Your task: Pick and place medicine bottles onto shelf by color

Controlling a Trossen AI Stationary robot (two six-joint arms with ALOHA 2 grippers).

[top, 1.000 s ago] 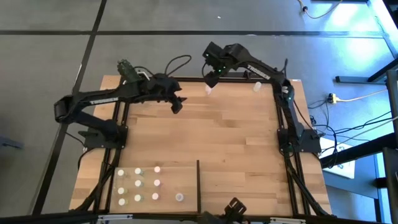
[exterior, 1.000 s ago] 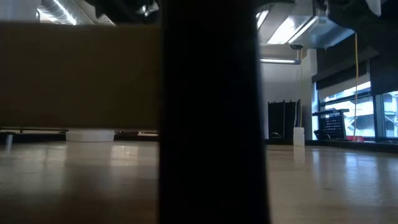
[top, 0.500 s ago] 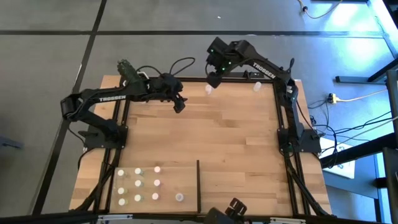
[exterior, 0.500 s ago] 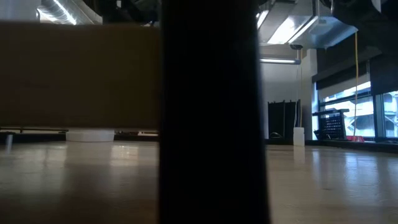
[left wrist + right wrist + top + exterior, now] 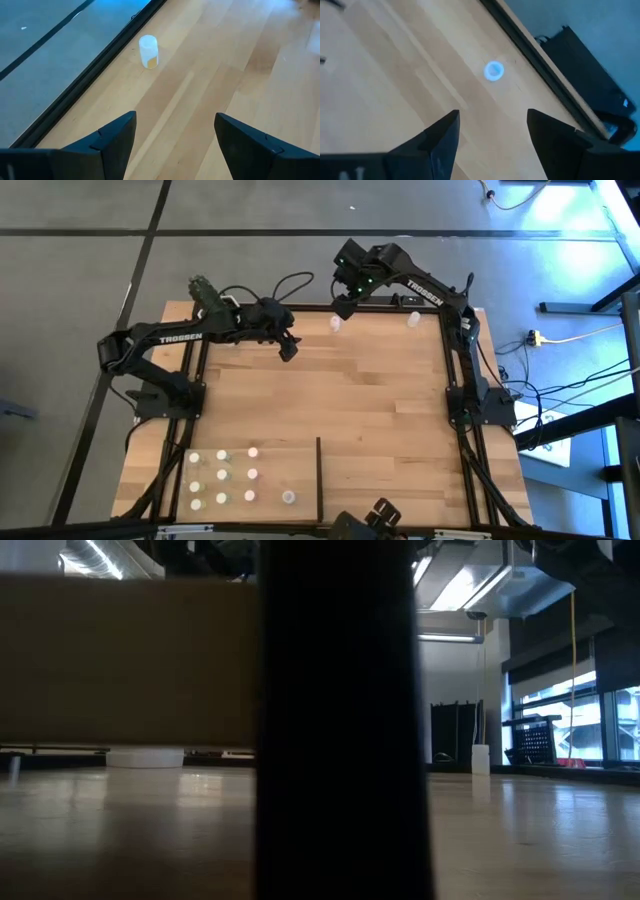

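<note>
Both arms reach over the far edge of the table (image 5: 380,400). The left pincer (image 5: 287,348) hangs above the wood near the far left part, its two dark fingers (image 5: 107,140) spread wide with nothing between them. In the left wrist view a small bottle (image 5: 148,51) with a white cap stands upright on the wood just beside the table's dark edge rail, apart from the fingers. The right pincer (image 5: 341,306) hovers at the far edge, also wide and holding nothing; from above, a white-capped bottle (image 5: 336,324) stands just beside it on the table, and the right wrist view looks down on a round cap (image 5: 494,70) beyond the open fingers. A second loose bottle (image 5: 413,319) stands farther right along the same far edge. The shelf (image 5: 300,470), a paler wood panel at the near left, carries a cluster of medicine bottles (image 5: 222,477) set in rows, with one bottle (image 5: 288,497) apart from them near the thin black divider (image 5: 319,476). The low view is mostly blocked by a dark upright and a brown panel
</note>
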